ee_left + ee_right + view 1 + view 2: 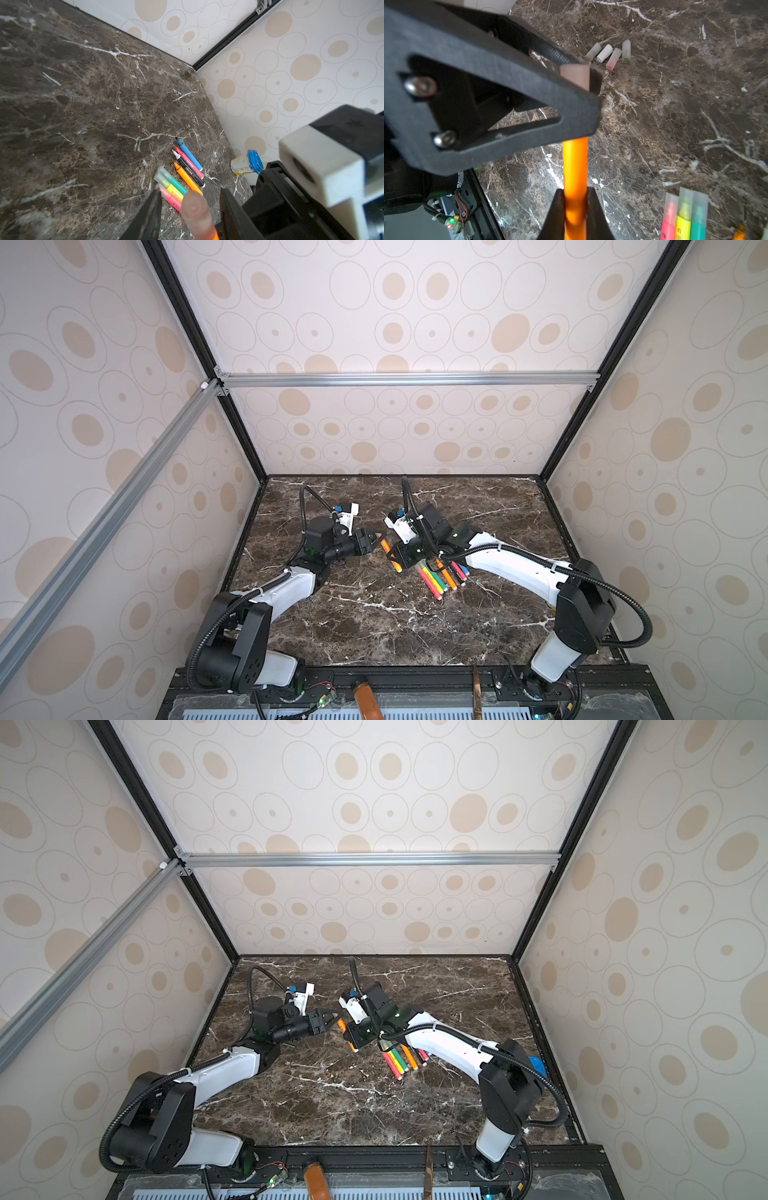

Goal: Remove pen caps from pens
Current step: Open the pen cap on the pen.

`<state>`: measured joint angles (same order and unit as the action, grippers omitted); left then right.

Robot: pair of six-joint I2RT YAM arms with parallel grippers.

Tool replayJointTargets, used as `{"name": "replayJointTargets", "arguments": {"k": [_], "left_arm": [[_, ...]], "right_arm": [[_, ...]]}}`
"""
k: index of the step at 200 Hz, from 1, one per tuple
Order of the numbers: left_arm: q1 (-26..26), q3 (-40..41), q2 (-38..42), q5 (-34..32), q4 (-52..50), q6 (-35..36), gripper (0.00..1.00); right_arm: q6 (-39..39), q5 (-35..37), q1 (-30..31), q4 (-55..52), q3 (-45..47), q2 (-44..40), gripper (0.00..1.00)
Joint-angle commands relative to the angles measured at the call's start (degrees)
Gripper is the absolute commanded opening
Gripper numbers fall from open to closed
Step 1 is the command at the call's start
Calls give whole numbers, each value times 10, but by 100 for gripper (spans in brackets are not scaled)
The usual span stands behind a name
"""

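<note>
Over on the left, the left claw (377, 537) reaches in sideways above the dark brown marble tabletop (374, 622). Its two black jaws stand partly open on either side of a stubby, pinkish translucent plastic cap (195, 207). The left wrist view shows a gap on each side, so I would not call that a grip. The cap sits on the end of a slim orange marker (575, 162), which is up off the table and spans from one claw to the other. The right claw (575, 193) is clamped tight on the marker's barrel.

On the marble past the left claw, the right wrist view shows four loose caps (604, 53) lying close together. Three are frosted grey-white and one is red-tinted (613, 59).

Just right of the right claw, seven more markers lie side by side in a tight row. A pink-red one (173, 200), a yellow one (174, 190) and a green one (178, 184) have their caps on. A second orange one (188, 178), a black one (190, 171), a red one (190, 163) and a blue one (191, 155) show bare tips. That makes eight markers in all: four capped, counting the held one, and four uncapped.

Far right, by the wall, is the only container, a small white plastic tub with a blue lid (246, 164). It stands upright with the lid on, and its contents are hidden.
</note>
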<state>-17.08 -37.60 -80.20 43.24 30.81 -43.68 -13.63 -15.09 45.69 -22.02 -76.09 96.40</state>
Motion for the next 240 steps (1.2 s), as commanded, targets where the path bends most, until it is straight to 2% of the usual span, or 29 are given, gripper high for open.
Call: {"name": "replayJointTargets", "arguments": {"k": [1, 33, 67, 100, 126, 145, 160, 181, 240], "left_arm": [[-7, -24, -3, -2, 5, 11, 41], [-9, -25, -9, 2, 8, 10, 30], [-12, -27, -14, 8, 12, 8, 26], [-16, -31, -21, 25, 25, -2, 0], [-19, -33, -18, 29, 26, -6, 0], [-20, -34, -11, 28, 23, -9, 0], [-19, -34, -6, 28, 27, -17, 0], [-22, -37, -1, 33, 33, -31, 0], [-26, -39, 3, 22, 71, -94, 0]], "right_arm": [[2, -6, 2, -1, 2, -20, 0], [2, -4, 1, 1, 2, -20, 0], [1, 3, 2, 5, 5, -22, 0], [3, 9, 2, 7, 6, -18, 0], [2, 15, 1, 9, 9, -14, 2], [3, 9, -1, 16, 13, -10, 30], [2, -4, -2, 29, 18, -7, 38], [0, -24, -6, 45, 20, -3, 38], [-10, -67, -23, 186, 99, -23, 28]]}}
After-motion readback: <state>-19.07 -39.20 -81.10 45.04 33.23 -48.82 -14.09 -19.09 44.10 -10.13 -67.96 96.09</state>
